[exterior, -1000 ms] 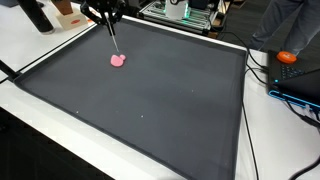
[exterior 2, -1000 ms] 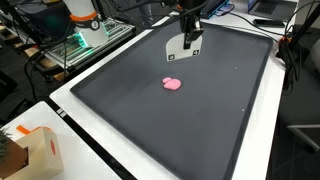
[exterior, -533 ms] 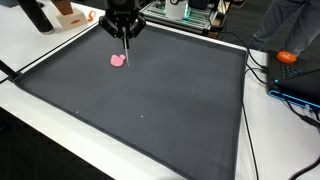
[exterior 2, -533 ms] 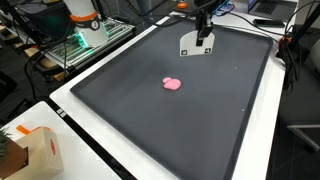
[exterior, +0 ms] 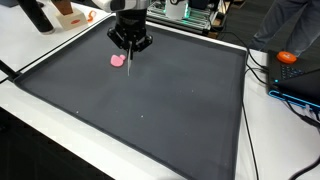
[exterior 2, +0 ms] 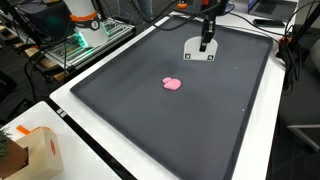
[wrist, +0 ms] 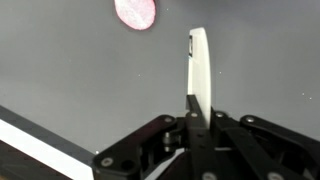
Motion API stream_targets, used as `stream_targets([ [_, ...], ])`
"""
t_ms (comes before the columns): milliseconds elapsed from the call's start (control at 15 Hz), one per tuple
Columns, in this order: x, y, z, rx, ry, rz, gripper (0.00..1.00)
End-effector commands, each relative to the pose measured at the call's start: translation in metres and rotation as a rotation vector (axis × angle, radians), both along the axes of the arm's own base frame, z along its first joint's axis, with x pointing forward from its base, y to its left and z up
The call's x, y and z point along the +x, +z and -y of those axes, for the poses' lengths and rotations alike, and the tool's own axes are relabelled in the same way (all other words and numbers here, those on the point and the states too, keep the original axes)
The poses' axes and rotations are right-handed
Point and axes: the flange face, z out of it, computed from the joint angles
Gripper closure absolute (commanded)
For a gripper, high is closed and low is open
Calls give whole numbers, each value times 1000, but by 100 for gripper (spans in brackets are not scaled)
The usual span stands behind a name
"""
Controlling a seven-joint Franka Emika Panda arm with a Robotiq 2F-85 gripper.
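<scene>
While my tool [wrist: 190, 118] is clamped on a white paddle [wrist: 199, 65], the pink lump [wrist: 136, 12] lies near the paddle's tip, apart, just aside of its long axis.

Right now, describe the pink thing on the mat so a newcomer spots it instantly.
Find the big dark mat covering the white table. The small pink blob lies flat on it, near the tool. It is the only pink thing there; the white flat piece nearby is gripped by the tool.
</scene>
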Motion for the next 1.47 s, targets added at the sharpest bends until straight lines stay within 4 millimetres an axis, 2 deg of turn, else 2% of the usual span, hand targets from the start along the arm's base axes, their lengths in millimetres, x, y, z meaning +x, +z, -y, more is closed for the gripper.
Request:
stream_targets([
  [0,8,-15,-5,-58,-67,5,99],
  [533,18,-33,-9,-95,-154,-30,99],
  [1000,38,-21,6,-94,-214,-77,99],
  [1400,55,-4,32,-50,-286,-156,99],
])
